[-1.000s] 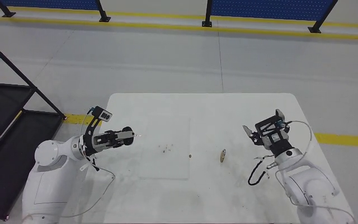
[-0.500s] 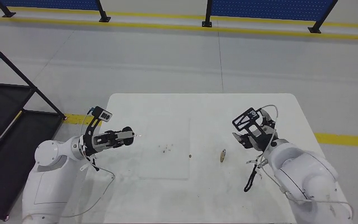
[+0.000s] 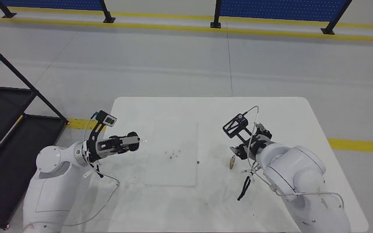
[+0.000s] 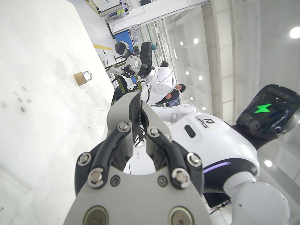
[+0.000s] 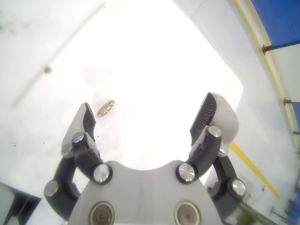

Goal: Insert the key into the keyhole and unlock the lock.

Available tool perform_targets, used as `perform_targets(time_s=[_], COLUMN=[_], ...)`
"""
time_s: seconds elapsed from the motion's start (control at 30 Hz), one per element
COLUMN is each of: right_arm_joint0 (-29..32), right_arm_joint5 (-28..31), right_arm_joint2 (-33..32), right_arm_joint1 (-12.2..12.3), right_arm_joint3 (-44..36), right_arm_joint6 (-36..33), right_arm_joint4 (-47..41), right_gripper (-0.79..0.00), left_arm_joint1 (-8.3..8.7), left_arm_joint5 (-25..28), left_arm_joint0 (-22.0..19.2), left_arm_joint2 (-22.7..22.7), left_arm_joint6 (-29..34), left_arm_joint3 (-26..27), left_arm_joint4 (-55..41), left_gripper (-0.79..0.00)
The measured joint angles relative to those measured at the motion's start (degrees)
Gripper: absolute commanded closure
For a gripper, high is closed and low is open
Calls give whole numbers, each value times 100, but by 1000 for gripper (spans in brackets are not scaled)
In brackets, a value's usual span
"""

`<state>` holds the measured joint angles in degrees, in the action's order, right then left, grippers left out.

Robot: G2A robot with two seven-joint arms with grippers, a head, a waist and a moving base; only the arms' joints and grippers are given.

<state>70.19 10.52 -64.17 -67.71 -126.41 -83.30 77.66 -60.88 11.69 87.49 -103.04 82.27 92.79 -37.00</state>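
**Top and wrist views, early stage.** The small brass padlock (image 3: 232, 162) with a steel shackle stands upright near the middle of the white table (image 3: 280, 116). The right gripper (image 5: 148, 108) hangs just above the table with its jaws spread wide and empty. In the top view the padlock lies just beside it, at about its 7 o'clock. The left gripper (image 4: 138, 101) is well apart, at the padlock's 9 o'clock. Its jaws are pressed narrow on a slim metal sliver — judged to be the thin silver key (image 3: 142, 141). Progress: the key is apparently in hand; the padlock is ungrasped and its shackle appears closed — steadying, insertion and turning all remain.
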Motion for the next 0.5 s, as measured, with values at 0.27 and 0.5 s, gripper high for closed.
perform_targets(time_s=[0.27, 0.5], right_arm_joint0=[24, -436], right_arm_joint5=[-43, -883], right_arm_joint2=[-24, -291], right_arm_joint1=[-3, -34], right_arm_joint3=[59, 738], right_arm_joint6=[-2, -478], right_arm_joint4=[-52, -2248], right_gripper=[-785, -785], left_arm_joint1=[0, 0], left_arm_joint5=[0, 0], left_arm_joint0=[0, 0], left_arm_joint2=[0, 0], left_arm_joint6=[0, 0], left_arm_joint3=[0, 0], left_arm_joint4=[0, 0], left_gripper=[0, 0])
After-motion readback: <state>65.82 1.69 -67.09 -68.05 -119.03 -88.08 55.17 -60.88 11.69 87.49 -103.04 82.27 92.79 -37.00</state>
